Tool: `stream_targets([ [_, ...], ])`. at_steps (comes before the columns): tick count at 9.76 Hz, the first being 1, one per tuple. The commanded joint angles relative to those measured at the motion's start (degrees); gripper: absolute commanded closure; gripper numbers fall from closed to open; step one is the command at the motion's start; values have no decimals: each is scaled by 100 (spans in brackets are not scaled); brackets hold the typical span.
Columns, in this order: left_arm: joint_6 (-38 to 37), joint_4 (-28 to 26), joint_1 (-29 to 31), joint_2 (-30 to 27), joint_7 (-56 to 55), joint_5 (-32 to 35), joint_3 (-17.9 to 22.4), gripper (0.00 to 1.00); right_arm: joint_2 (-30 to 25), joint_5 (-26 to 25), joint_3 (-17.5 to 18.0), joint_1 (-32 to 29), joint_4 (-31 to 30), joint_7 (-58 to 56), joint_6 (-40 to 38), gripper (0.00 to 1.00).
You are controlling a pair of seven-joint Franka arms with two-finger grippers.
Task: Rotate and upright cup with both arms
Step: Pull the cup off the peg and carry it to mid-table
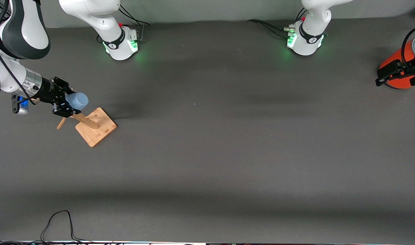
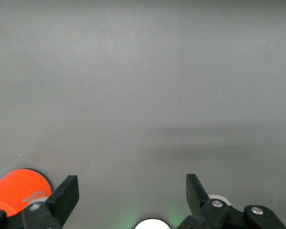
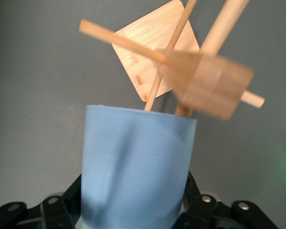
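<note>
The light-blue cup (image 1: pixel 79 100) lies on its side in my right gripper (image 1: pixel 68 100), in the air over the wooden peg stand (image 1: pixel 96 127) at the right arm's end of the table. In the right wrist view the cup (image 3: pixel 138 162) fills the space between the black fingers (image 3: pixel 196 200), and my right gripper (image 3: pixel 133 202) is shut on its walls. The cup's far end sits close to the stand's pegs (image 3: pixel 169 52). My left gripper (image 1: pixel 384 77) is open and empty at the left arm's end. Its fingers (image 2: pixel 66 193) stand wide apart over bare mat.
A large orange cylinder with a grey top (image 1: pixel 403 69) stands at the left arm's end, right by my left gripper; it also shows in the left wrist view (image 2: pixel 19 188). A dark grey mat (image 1: pixel 207 153) covers the table. A black cable (image 1: pixel 57 223) lies at the near edge.
</note>
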Motion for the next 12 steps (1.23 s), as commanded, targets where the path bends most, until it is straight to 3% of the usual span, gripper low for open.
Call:
stream_targets([
  [1, -76, -11, -20, -75, 7, 81, 5, 0, -79, 53, 15, 175, 123, 396, -106, 49],
  [8, -93, -11, -20, -75, -2, 81, 14, 0, -79, 211, 86, 1132, 562, 1355, -229, 49],
  [12, -277, -28, 50, -23, -72, 81, 40, 0, 341, 115, 94, 2246, 808, 2039, 183, 49],
])
